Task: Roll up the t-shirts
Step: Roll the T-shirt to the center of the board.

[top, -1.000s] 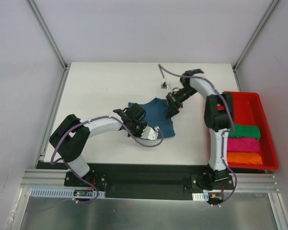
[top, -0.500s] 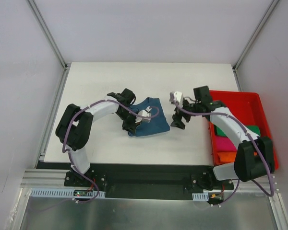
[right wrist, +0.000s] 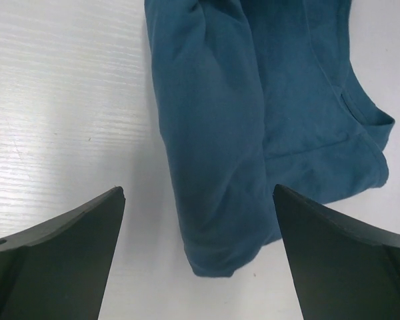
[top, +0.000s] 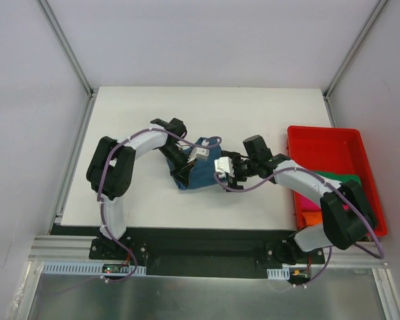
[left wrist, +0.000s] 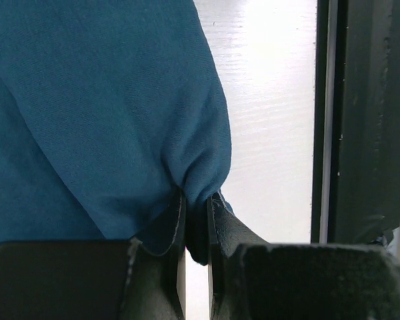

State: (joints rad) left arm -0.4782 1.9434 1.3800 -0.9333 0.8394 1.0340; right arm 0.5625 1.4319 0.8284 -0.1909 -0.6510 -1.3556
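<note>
Left gripper [left wrist: 196, 223] pinches bunched teal t-shirt [left wrist: 100, 113] | right gripper [right wrist: 197, 193] spread wide at shirt's 3 o'clock | red bin [top: 320, 131] at 3 o'clock of table [top: 153, 107]

Left arm [top: 141, 142] and right arm [top: 299, 177] alike — white tube links, chunky black joints — each trailing a looping purple cable [top: 251, 189]; jaws matte black.

Right arm [top: 305, 179] partly hides the binned t-shirts [top: 350, 178].

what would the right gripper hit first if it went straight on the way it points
Most likely the teal t-shirt, bunched on the table just ahead of the open right gripper; exact gap is unclear.
</note>
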